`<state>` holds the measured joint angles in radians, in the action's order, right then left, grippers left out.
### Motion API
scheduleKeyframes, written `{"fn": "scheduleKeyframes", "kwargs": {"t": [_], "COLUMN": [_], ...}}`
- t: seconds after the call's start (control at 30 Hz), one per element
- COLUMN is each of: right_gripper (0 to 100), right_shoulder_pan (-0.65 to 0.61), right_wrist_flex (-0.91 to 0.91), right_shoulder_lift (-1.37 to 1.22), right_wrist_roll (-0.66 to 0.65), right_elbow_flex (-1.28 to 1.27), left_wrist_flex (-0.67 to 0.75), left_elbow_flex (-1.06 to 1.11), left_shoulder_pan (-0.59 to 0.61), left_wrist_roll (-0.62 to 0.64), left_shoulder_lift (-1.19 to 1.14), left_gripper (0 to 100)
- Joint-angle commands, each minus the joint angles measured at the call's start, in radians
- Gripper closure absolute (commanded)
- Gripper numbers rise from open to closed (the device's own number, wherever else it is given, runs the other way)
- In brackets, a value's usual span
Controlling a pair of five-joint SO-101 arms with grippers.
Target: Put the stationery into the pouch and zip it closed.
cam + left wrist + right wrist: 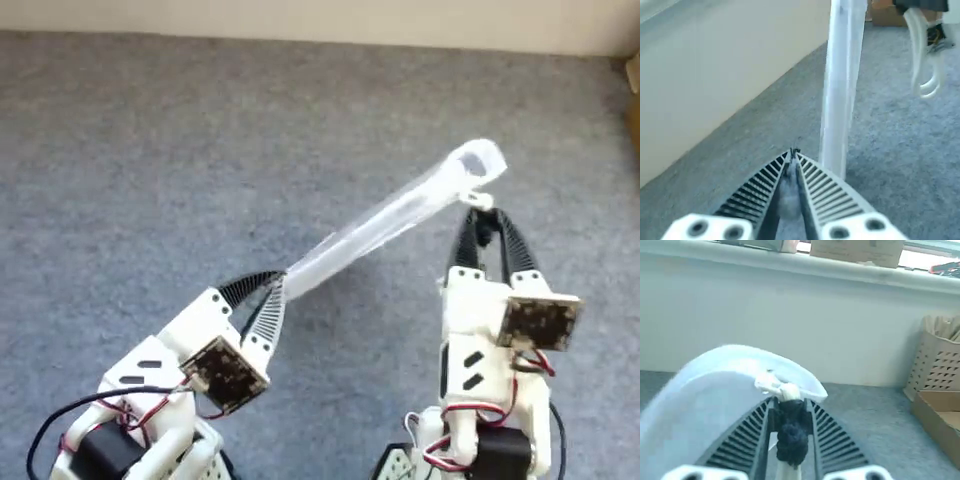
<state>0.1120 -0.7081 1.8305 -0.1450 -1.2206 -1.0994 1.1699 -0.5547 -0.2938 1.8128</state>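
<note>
Above the grey, carpet-like counter (150, 150) hangs the pouch (385, 220), a long translucent plastic sleeve. Its axis runs diagonally from the left tool (280, 282), shut and empty beside one end, to the right tool (485, 214), pinching its dark knotted cord (791, 432).

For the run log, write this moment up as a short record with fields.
surface: grey carpet
pouch: clear pouch, seen edge-on, held by the right gripper only
left gripper: shut and empty, beside the pouch's near end
right gripper: shut on the dark cord at the pouch's far end, beside a small white pull
zip state: cannot tell
contents: cannot tell
</note>
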Motion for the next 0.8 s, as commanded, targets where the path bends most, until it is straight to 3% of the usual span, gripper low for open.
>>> {"fn": "scheduleKeyframes", "kwargs": {"t": [0.0, 0.17, 0.33, 0.43, 0.6, 0.77], "right_gripper": [99.2, 99.2, 99.2, 99.2, 99.2, 99.2], "right_shoulder_pan": [0.019, -0.038, -0.176, -0.265, -0.406, -0.519], "right_wrist_flex": [0.021, -0.082, -0.173, -0.242, -0.314, -0.325], "right_shoulder_lift": [0.002, 0.004, 0.004, 0.004, -0.002, -0.007], "right_wrist_roll": [0.012, 0.003, -0.078, -0.118, -0.166, -0.186], "right_elbow_flex": [0.013, 0.025, 0.076, 0.127, 0.231, 0.278], "left_wrist_flex": [-0.006, 0.000, 0.000, 0.000, 0.002, 0.002], "left_elbow_flex": [-0.039, -0.041, -0.099, -0.122, -0.127, -0.165], "left_shoulder_pan": [0.002, 0.002, -0.005, -0.042, -0.104, -0.108], "left_wrist_roll": [-0.008, -0.008, -0.005, -0.002, 0.198, 0.287], "left_shoulder_lift": [0.012, 0.012, 0.010, 0.010, 0.007, 0.007], "left_gripper": [100, 99, 99, 92, 81, 77]}}
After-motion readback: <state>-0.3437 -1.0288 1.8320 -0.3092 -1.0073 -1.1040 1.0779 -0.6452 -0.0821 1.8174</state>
